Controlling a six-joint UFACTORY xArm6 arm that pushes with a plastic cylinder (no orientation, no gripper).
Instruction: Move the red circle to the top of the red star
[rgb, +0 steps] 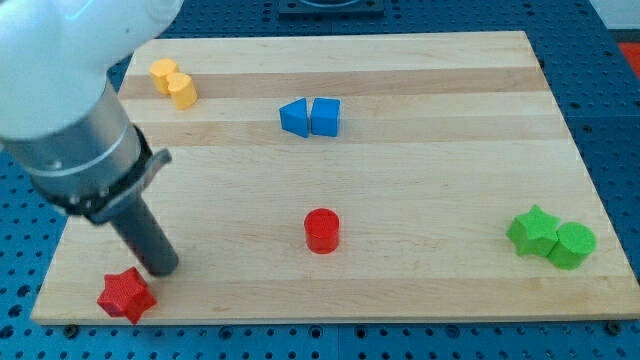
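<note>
The red circle (322, 230) stands on the wooden board (420, 190) a little below its middle. The red star (126, 294) lies near the board's bottom left corner. My tip (163, 268) rests on the board just above and to the right of the red star, close to it, and far to the left of the red circle. The arm's grey body fills the view's top left.
Two yellow blocks (173, 83) touch each other at the top left. A blue triangle (294, 117) and a blue cube (325, 116) sit side by side at the top centre. A green star (533, 231) and a green circle (573, 245) touch at the right.
</note>
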